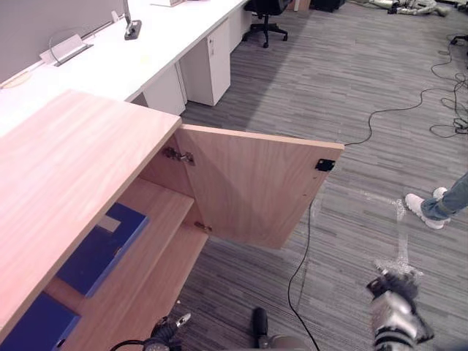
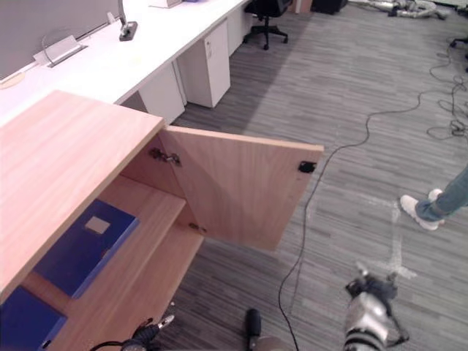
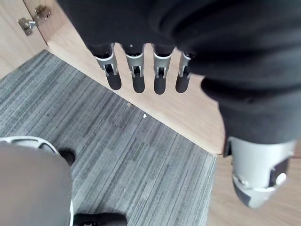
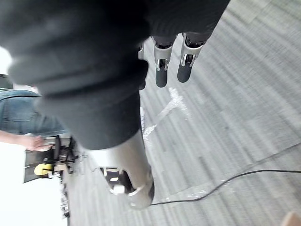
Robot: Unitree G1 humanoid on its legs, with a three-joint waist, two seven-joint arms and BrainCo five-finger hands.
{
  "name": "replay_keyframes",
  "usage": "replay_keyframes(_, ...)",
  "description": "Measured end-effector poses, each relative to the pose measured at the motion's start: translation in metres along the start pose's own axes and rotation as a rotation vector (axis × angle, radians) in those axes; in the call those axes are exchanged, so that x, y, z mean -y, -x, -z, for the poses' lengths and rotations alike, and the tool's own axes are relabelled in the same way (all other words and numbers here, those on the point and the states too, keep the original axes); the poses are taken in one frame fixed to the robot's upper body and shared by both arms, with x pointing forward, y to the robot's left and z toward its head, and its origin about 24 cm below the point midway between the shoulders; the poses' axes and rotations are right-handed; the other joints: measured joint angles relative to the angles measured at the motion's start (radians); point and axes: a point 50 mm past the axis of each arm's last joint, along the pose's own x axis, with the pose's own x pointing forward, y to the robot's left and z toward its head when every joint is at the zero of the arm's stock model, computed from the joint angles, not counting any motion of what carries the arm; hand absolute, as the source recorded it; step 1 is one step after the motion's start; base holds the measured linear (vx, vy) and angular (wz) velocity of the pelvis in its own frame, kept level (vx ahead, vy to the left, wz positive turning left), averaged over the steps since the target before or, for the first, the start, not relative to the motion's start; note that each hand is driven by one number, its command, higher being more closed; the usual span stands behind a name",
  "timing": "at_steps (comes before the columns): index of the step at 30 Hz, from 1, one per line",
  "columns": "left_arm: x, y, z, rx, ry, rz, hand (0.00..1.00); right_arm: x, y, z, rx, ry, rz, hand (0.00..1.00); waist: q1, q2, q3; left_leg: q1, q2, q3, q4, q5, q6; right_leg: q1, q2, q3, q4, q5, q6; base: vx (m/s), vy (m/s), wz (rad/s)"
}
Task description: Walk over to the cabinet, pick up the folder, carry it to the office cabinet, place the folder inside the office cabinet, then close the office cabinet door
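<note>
I see the cabinet point(image 1: 69, 164) with its door point(image 1: 248, 186) swung wide open over the grey carpet. The blue folder point(image 1: 102, 248) lies flat on the upper shelf point(image 1: 164, 212) inside, its near end in plain view. A second blue thing point(image 1: 33, 325) sits lower down, cut off by the picture edge, and I cannot tell what it is. My left hand point(image 3: 136, 66) hangs low beside the open cabinet, barely visible from the head; from its wrist, the fingers point(image 3: 160, 77) are straight and relaxed, holding nothing, with the door's wood and a hinge point(image 3: 30, 21) past them. My right hand point(image 1: 395, 311) hangs well apart from the cabinet over bare floor, its fingers point(image 4: 188, 61) also loose and empty, though some are hidden behind the dark cover. A person's leg and white shoe point(image 1: 424, 208) are cut off at the right edge. A long white table point(image 1: 146, 44) runs behind.
</note>
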Motion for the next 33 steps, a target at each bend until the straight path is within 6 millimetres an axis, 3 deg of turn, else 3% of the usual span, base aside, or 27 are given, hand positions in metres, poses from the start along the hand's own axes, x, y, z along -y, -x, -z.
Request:
replay_keyframes(2, -0.003, 0.001, 0.005, -0.011, -0.014, -0.002, 0.0, -0.017, -0.008, -0.036, 0.094, -0.029, -0.047, 0.0, -0.002, 0.01, -0.001, -0.015, -0.008, -0.037, 0.023, 0.01, -0.001, 0.001, -0.018, -0.006, 0.0, 0.004, 0.006, -0.01, 0.005, 0.09)
replay_keyframes(5, -0.002, 0.003, 0.012, -0.025, -0.025, 0.003, 0.0, -0.048, -0.009, -0.064, 0.175, 0.001, -0.155, 0.0, -0.002, 0.022, -0.002, -0.015, -0.016, -0.061, 0.023, 0.019, -0.001, 0.008, -0.029, -0.023, 0.001, 0.004, 0.007, -0.02, -0.003, 0.13)
replay_keyframes(6, -0.002, 0.003, 0.011, -0.025, -0.027, 0.005, 0.0, -0.054, -0.008, -0.067, 0.18, 0.007, -0.177, 0.0, -0.001, 0.023, -0.002, -0.015, -0.016, -0.07, 0.022, 0.019, -0.001, 0.009, -0.031, -0.028, 0.001, 0.004, 0.007, -0.02, -0.008, 0.22)
replay_keyframes(12, 0.0, 0.003, 0.011, -0.018, -0.048, 0.025, 0.0, -0.134, 0.016, -0.093, 0.229, 0.067, -0.468, 0.0, 0.024, 0.03, 0.003, -0.016, -0.016, -0.104, 0.0, 0.019, -0.001, 0.008, -0.035, -0.054, 0.0, 0.011, 0.008, -0.06, -0.006, 0.16)
replay_keyframes(18, -0.001, 0.003, 0.01, -0.015, -0.029, 0.027, 0.0, -0.183, 0.042, -0.122, 0.317, 0.129, -0.637, 0.0, 0.041, 0.03, 0.018, -0.015, -0.018, -0.136, -0.014, 0.018, 0.001, 0.007, -0.038, -0.069, 0.0, 0.02, 0.005, -0.06, -0.003, 0.08)
replay_keyframes(33, -0.002, 0.003, 0.011, -0.007, -0.058, 0.032, 0.0, -0.195, 0.049, -0.139, 0.377, 0.26, -0.758, 0.0, 0.038, 0.031, 0.031, -0.031, -0.007, -0.152, 0.004, 0.018, 0.002, 0.005, -0.033, -0.089, 0.0, 0.028, -0.004, -0.02, -0.006, 0.02)
